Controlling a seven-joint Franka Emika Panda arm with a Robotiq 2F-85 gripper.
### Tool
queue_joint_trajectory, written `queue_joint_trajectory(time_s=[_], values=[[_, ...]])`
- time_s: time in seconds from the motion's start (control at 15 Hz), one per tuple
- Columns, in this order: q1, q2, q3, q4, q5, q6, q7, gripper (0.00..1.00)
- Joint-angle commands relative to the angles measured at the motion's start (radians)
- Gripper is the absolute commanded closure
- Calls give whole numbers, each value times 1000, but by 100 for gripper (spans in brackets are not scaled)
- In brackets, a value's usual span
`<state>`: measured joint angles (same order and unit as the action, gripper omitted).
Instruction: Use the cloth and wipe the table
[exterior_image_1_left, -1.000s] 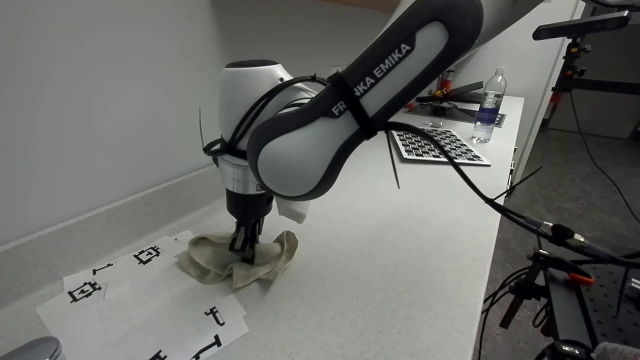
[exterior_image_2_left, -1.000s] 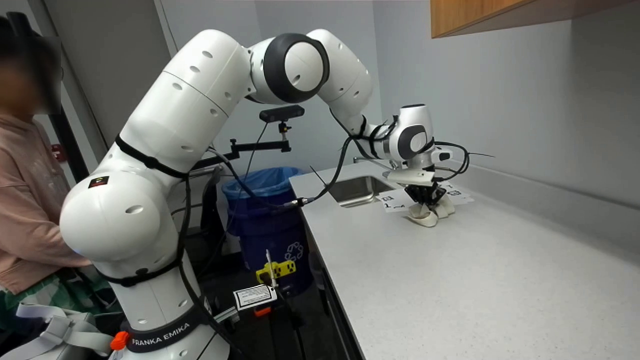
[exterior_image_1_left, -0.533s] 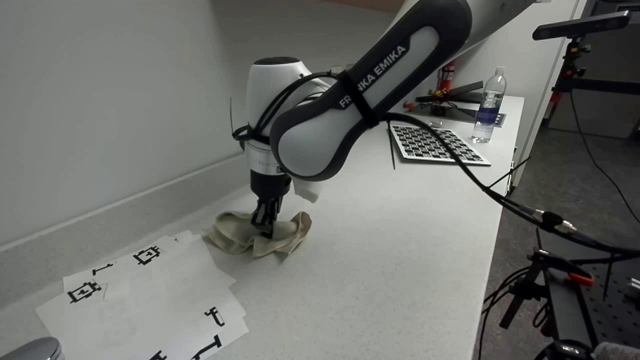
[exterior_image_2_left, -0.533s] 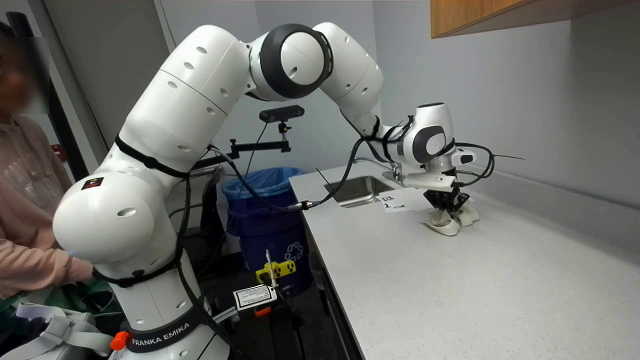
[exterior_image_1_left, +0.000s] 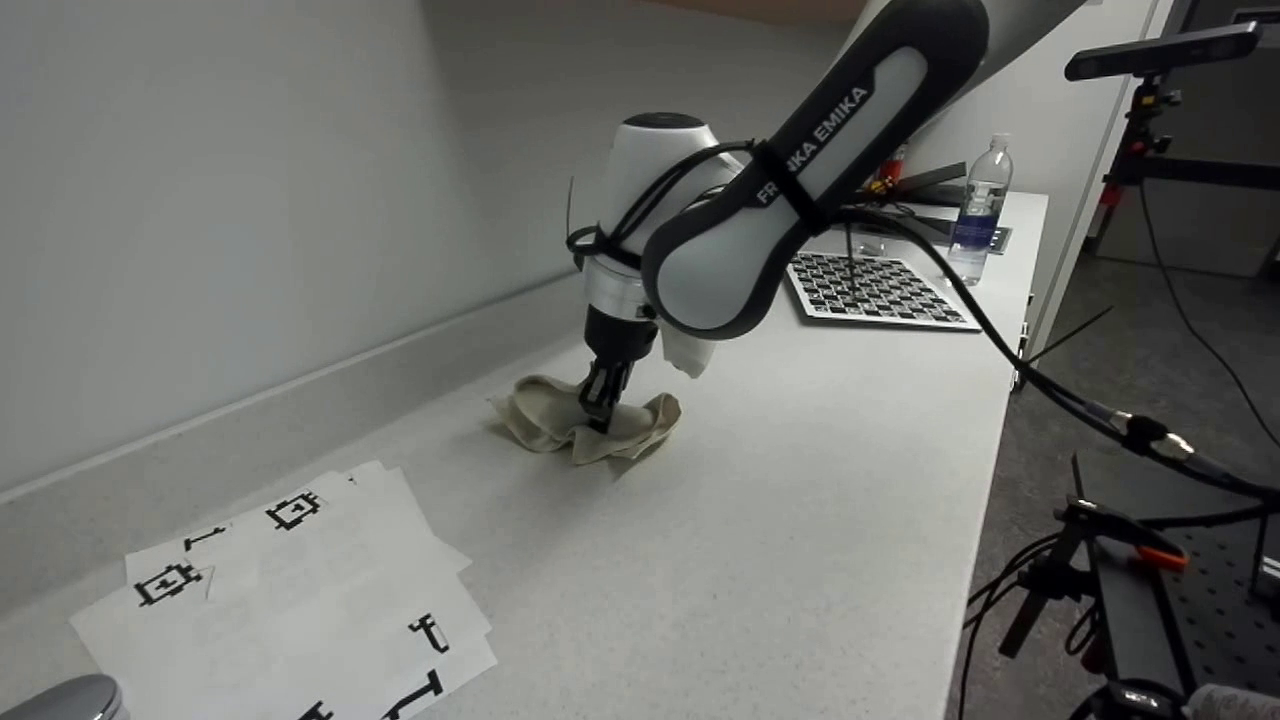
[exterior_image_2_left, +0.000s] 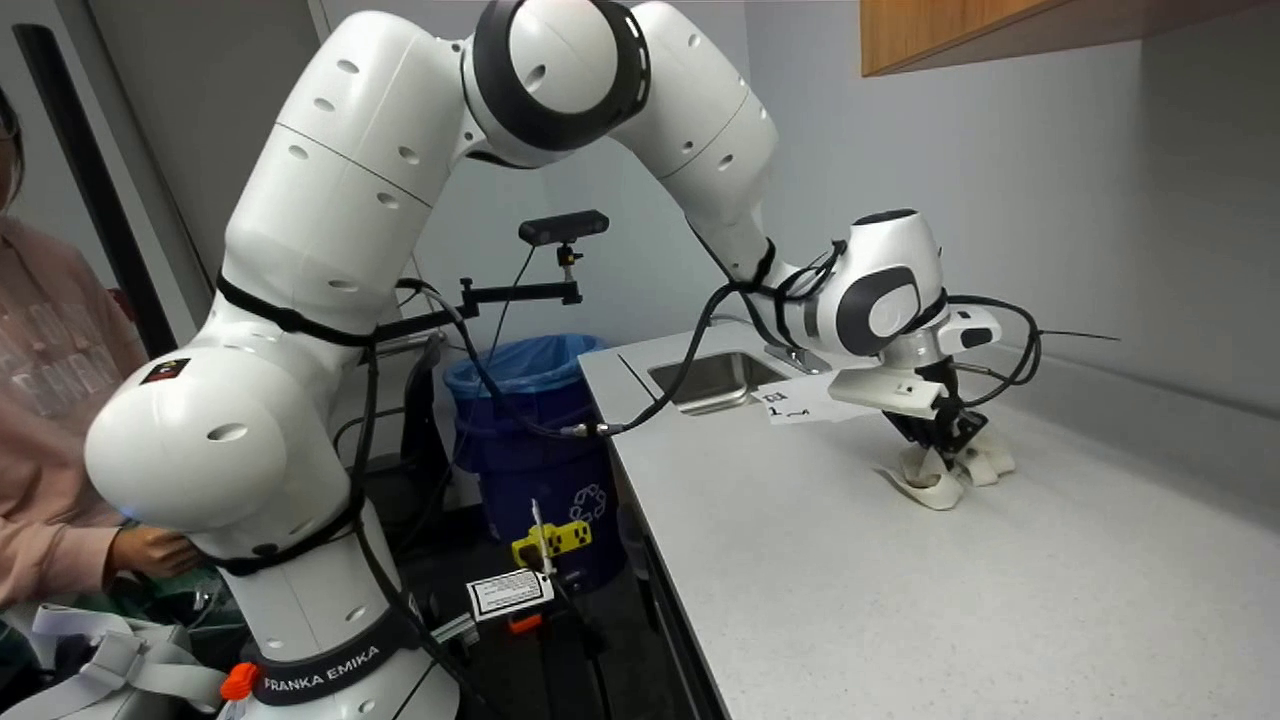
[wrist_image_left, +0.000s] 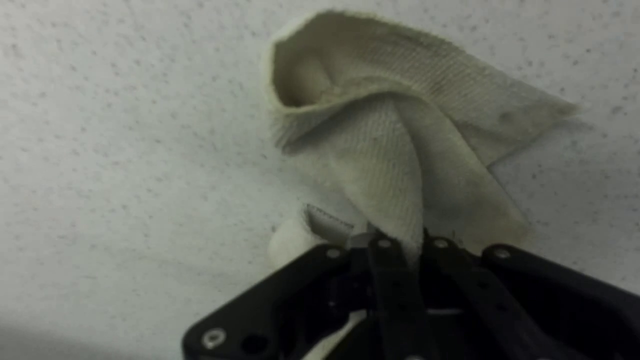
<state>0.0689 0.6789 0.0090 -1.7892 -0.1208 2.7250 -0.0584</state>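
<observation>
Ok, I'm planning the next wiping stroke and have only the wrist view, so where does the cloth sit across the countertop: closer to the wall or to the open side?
Observer: Closer to the wall. Both exterior views show the beige cloth nearer to it than to the open side of the countertop.
Operator: Good. Is anything lying flat that it could catch?
Observer: In an exterior view, overlapping printed paper sheets lie on the countertop, apart from the beige cloth.
Operator: And anything tall that could tip?
Observer: A clear plastic water bottle stands upright beside a black-and-white checkered board, toward the far end in an exterior view.
</observation>
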Motion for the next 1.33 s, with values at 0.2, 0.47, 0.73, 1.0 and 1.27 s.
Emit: queue_joint_trajectory(time_s=[0.2,0.47,0.73,1.0,1.27], values=[[-58,-156,-8,-263,37,190,17,98],[-34,-166,-11,-257,22,169,18,98],[39,-126,-18,-181,-16,90,28,98],[103,-77,9,-106,-35,-11,17,98],[130,-35,62,-44,-21,-65,-11,98]])
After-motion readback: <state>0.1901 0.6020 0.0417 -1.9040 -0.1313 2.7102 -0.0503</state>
